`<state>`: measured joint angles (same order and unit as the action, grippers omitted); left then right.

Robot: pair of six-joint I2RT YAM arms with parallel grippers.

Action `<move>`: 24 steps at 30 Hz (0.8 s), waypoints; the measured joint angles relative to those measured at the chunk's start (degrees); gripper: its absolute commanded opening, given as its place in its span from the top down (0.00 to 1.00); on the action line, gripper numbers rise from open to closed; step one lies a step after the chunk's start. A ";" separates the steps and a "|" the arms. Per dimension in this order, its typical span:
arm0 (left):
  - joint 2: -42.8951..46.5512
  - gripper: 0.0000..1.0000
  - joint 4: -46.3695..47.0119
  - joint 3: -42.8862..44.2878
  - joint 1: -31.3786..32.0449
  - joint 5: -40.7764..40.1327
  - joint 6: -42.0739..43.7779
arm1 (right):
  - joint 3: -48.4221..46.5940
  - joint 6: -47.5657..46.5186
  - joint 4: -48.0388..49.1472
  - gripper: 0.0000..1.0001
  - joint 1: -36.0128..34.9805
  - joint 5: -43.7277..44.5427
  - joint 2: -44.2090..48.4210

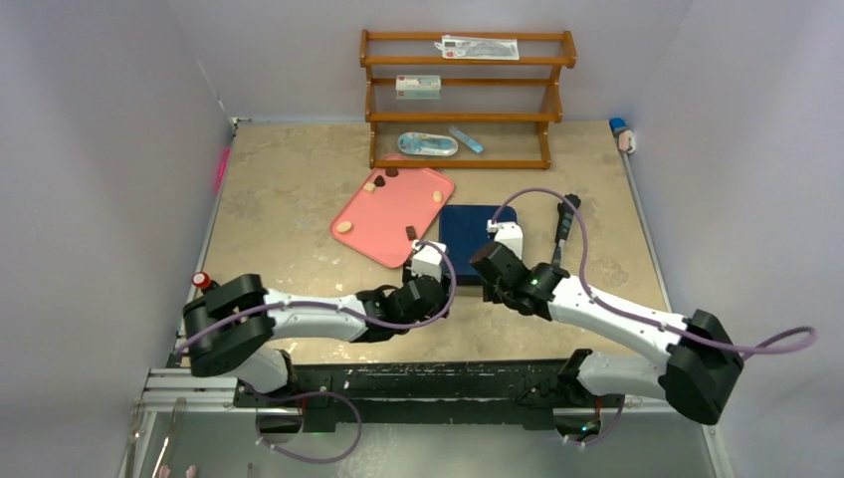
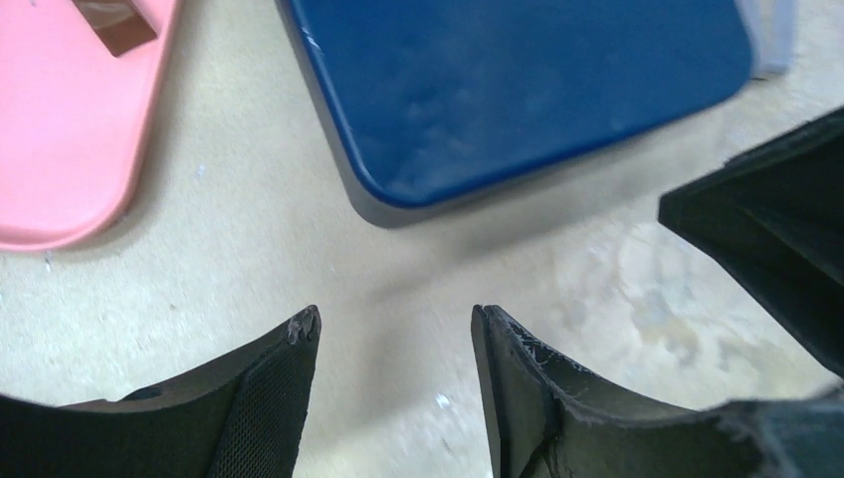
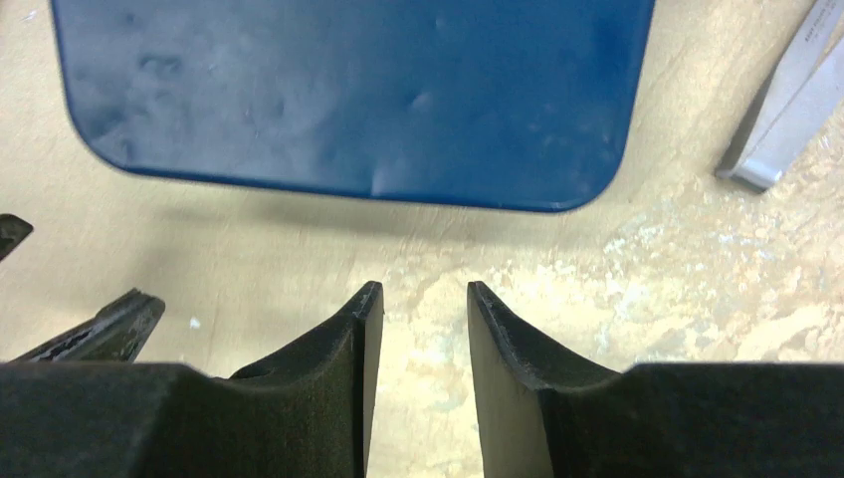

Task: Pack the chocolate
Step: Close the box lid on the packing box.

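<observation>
Overhead, you have the chocolate pieces (image 1: 379,181) scattered on the pink tray (image 1: 383,214) in the middle of the frame. A small cluster of dark and cream ones lies at its upper corner. One cream piece is by its right edge and another at its left corner, and a dark one sits at its lower edge. Just right of the tray lies the blue box (image 1: 463,224) on the table (image 1: 289,219), and the wooden shelf (image 1: 468,100) stands at the top of the frame. Your left gripper (image 1: 428,259) hangs just below the tray's lower corner. Your right gripper (image 1: 506,241) covers the lower right part of the box. The two are near each other but apart.

From the left wrist, your left gripper (image 2: 396,329) is released: its fingers (image 2: 269,388) at the bottom stand apart, with only bare table between them. The blue box (image 2: 518,90) fills the upper middle. The pink tray (image 2: 70,149) takes the upper left, with one of the chocolate pieces (image 2: 114,22), a brown one, cut off by the top edge. A dark part of the right gripper (image 2: 766,249) reaches in from the right edge.

From the right wrist, your right gripper (image 3: 425,299) is also released, its jaws parted by a narrow gap with nothing in it. The blue box (image 3: 348,90) spans the top, its near edge just ahead of the tips. The left gripper (image 3: 100,324) shows at the lower left, and a grey strip (image 3: 786,119) lies at the upper right.
</observation>
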<state>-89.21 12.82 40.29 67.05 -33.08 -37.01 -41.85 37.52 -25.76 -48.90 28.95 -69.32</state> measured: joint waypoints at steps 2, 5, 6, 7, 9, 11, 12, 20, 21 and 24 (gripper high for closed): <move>3.23 0.43 -3.82 0.13 1.07 1.57 -1.38 | 0.22 0.63 -2.12 0.57 -0.72 -0.42 3.17; 8.68 0.41 -9.38 1.14 2.21 3.41 -2.80 | 0.46 1.60 -4.74 0.51 -1.33 -1.31 9.11; 10.64 0.40 -11.26 1.86 2.43 3.80 -2.89 | 0.46 1.99 -5.68 0.47 -1.36 -1.40 11.54; 12.63 0.37 -13.07 2.82 2.43 3.96 -2.89 | 0.39 2.38 -6.64 0.44 -1.38 -1.33 13.88; 15.61 0.33 -15.39 4.92 2.40 3.67 -2.38 | 0.07 2.91 -8.72 0.40 -1.38 -0.87 17.92; 17.31 0.31 -16.31 7.04 2.16 2.71 -1.44 | -0.50 2.91 -10.16 0.35 -1.38 0.02 20.81; 17.75 0.30 -16.74 8.20 1.60 2.67 -0.85 | -0.92 2.51 -10.56 0.34 -1.36 0.87 22.16; 14.95 0.22 -16.79 11.91 -12.52 10.47 2.32 | -5.99 -3.76 -7.56 0.25 1.75 8.57 18.86; 13.86 0.22 -16.68 12.39 -14.82 12.24 2.38 | -6.34 -4.70 -6.16 0.25 4.26 7.54 17.55; 10.16 0.22 -15.41 13.64 -20.98 18.49 2.40 | -6.49 -7.06 -1.86 0.24 15.13 2.89 13.73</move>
<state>-79.05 -2.59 53.93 46.06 -14.59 -34.61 -48.34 30.46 -27.62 -33.78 31.83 -55.59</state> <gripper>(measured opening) 0.778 0.754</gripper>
